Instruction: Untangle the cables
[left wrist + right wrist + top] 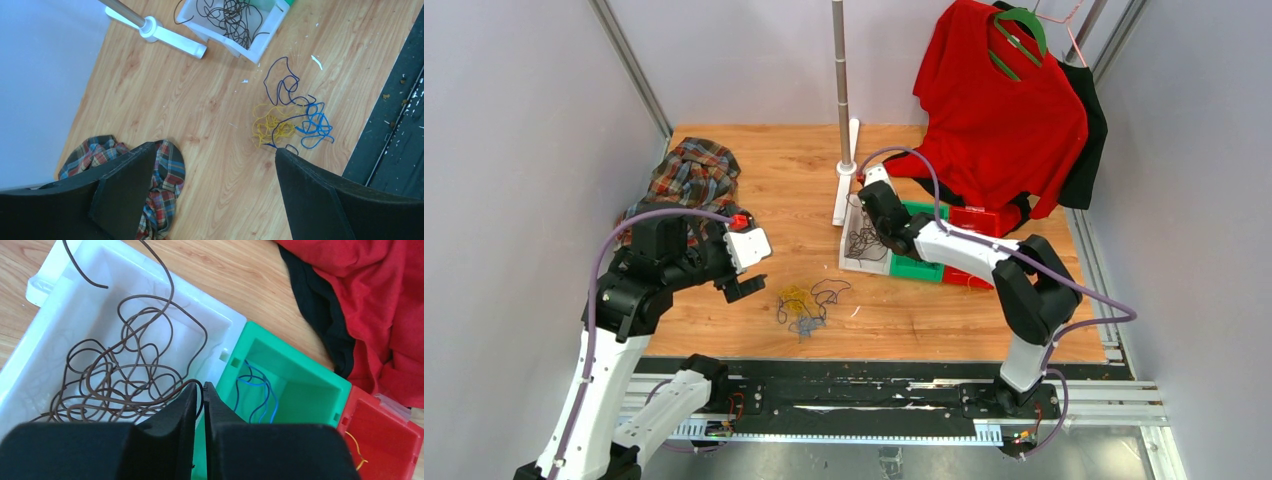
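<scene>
Right up against the lens on my right wrist, my right gripper (201,386) has its two black fingers pressed almost together. Only a hairline slit shows between them, and a strand of the brown cable (125,375) is caught in that slit at the tips. All the other loops of that cable lie loosely inside the white bin (60,305) below, with one end curling up over its far wall. Touching it on the right stands the green bin (300,385) with a short blue cable (260,390) inside. Right of that is the red bin (385,425), which holds a yellow strand (356,445). Beyond the bins a red shirt (380,305) hangs in front of a black garment (320,325), its hem reaching down to the wooden table (240,280).

My left gripper (215,150) hangs above the table with its jaws spread wide and nothing between them. Below it and a little to the right lies the tangle (272,131): yellow loops, bright blue loops and a dark strand wound through each other. It sits close to the table's near edge, roughly midway between my two arms and close to the white bin's near corner. A plaid shirt (167,175) lies crumpled at the left side of the table, partly hidden behind my left finger in the wrist view. At the far middle a metal pole (841,80) stands on a white base (175,41), just left of the white bin.
</scene>
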